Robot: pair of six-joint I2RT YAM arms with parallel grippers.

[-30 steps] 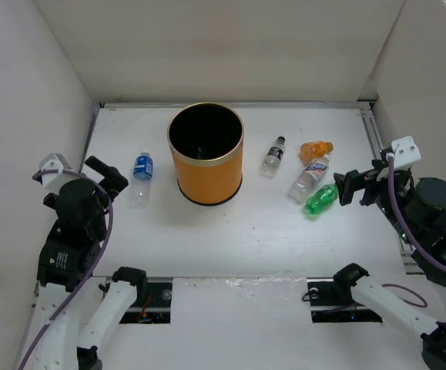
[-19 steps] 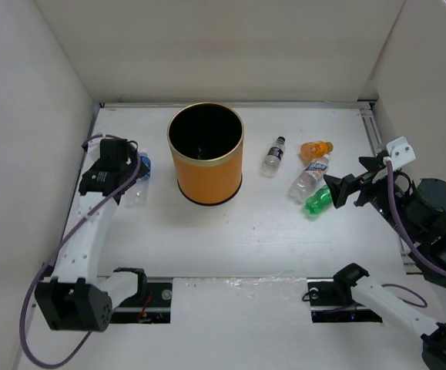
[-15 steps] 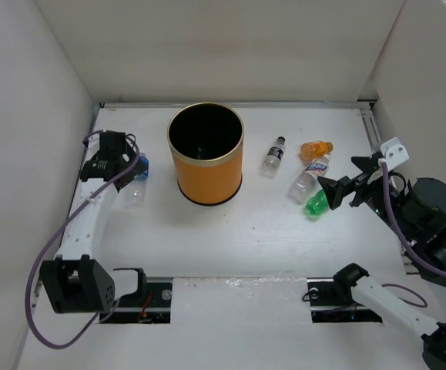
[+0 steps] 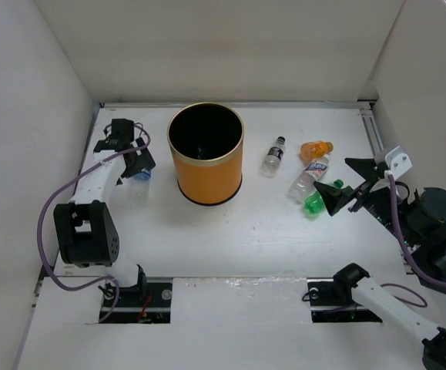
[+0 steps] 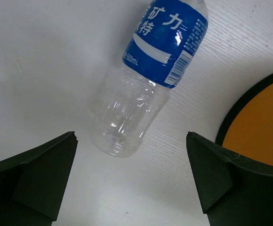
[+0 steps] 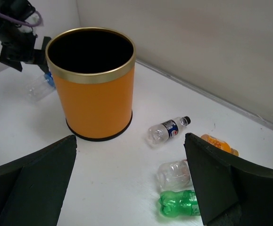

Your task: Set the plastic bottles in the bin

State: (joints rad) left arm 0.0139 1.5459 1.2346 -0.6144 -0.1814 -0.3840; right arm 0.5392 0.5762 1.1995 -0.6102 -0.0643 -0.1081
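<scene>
- On the table [image 4: 246, 231], left of the bin [image 4: 205, 183]: blue-label bottle [image 5: 148, 77] lying flat, near the bin's base band but apart from it.
- Right of the bin: dark-cap bottle [image 6: 166, 130], orange bottle [image 6: 218, 143], white-blue bottle [image 6: 174, 173] and green bottle [image 6: 177, 204], all lying down. The last three are bunched close. The dark-cap one sits a bit apart, nearer the bin.
- Bin is upright. The inside reads plain black in both views, with no bottle seen in it.
- Progress, as I read it: zero of five in, all five left.
- Left gripper [image 5: 134, 157]: fingers spread wide, straddling the clear bottom end of the blue-label bottle from above, nothing pinched. Looks like a pre-grasp. It's a few cm over the bottle.
- Right gripper [image 6: 131, 181]: fingers spread, empty, held high above the table, well above the green bottle, camera facing the bin.
- Likely first picks: blue-label bottle by the left arm, green bottle by the right.
</scene>
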